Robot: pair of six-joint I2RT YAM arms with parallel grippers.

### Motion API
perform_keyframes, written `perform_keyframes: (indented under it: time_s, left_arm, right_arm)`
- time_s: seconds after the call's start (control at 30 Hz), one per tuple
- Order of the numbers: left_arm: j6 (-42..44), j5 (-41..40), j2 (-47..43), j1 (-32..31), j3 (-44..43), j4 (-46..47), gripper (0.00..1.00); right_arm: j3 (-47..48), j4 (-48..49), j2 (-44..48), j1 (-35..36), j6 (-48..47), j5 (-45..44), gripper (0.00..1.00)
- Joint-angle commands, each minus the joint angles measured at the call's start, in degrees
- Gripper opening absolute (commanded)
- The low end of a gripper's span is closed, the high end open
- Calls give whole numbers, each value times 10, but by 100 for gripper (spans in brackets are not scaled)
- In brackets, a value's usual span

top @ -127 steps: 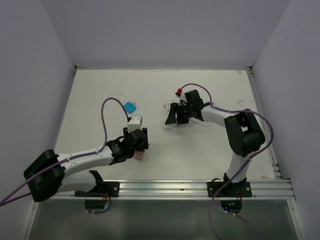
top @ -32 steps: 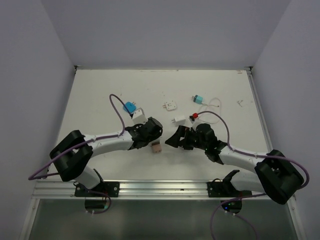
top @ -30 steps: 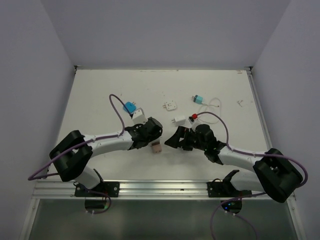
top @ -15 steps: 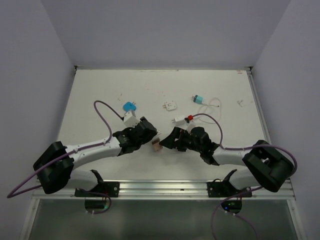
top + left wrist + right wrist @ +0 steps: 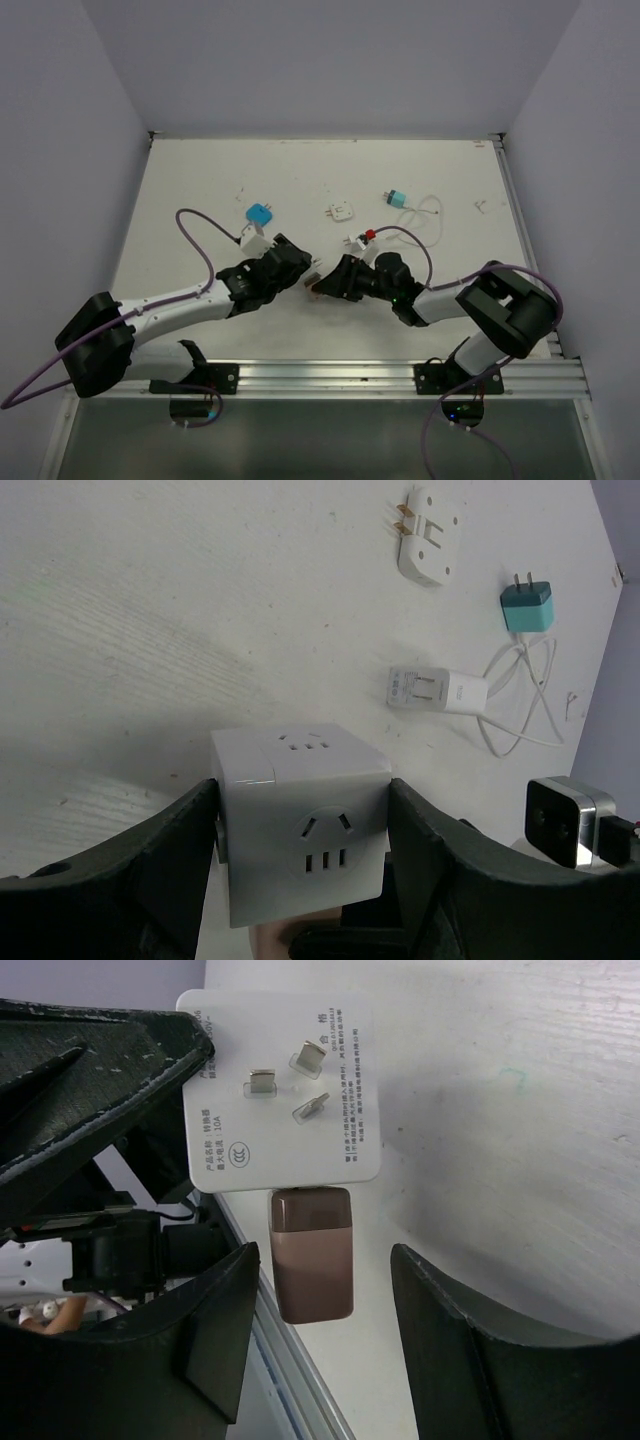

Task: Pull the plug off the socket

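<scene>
My left gripper (image 5: 300, 872) is shut on the socket (image 5: 300, 820), a white cube with dark slots, pressing on its two sides. In the right wrist view the socket (image 5: 280, 1090) shows its pronged face, and the brown plug (image 5: 312, 1255) sticks out of its lower side. My right gripper (image 5: 325, 1322) straddles the plug, open, with a gap between each finger and the plug. In the top view the two grippers meet at the table's near middle, the left gripper (image 5: 293, 268) facing the right gripper (image 5: 327, 283).
A blue plug (image 5: 260, 213), a flat white adapter (image 5: 339, 212), a small white plug block (image 5: 352, 243) and a teal charger (image 5: 397, 198) with a white cable lie farther back. The metal rail (image 5: 330, 375) runs along the near edge.
My right gripper has slid left up to the socket and its fingers are now around the plug. The left arm has shifted right a little, still holding the socket.
</scene>
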State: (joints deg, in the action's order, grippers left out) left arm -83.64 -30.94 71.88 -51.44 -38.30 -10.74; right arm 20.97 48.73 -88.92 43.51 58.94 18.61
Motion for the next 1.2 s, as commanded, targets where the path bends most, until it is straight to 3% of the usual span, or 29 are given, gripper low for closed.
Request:
perform_keyframes:
  time_s: [0.0, 0.07, 0.2, 0.33, 1.17]
  left_arm:
    - [-23, -25, -19, -1, 6, 47, 0]
    - [-25, -27, -20, -1, 8, 47, 0]
    - [-33, -37, -26, -1, 12, 51, 0]
    - [-42, -62, -37, 3, 11, 47, 0]
    - [-12, -170, -68, 87, 29, 67, 0]
  right_arm:
    - [18, 94, -24, 3, 14, 35, 58]
    - [20, 109, -34, 3, 20, 41, 52]
    - [18, 145, -56, 3, 34, 51, 19]
    - [7, 188, -70, 3, 45, 57, 0]
    - [-60, 244, -79, 0, 52, 66, 0]
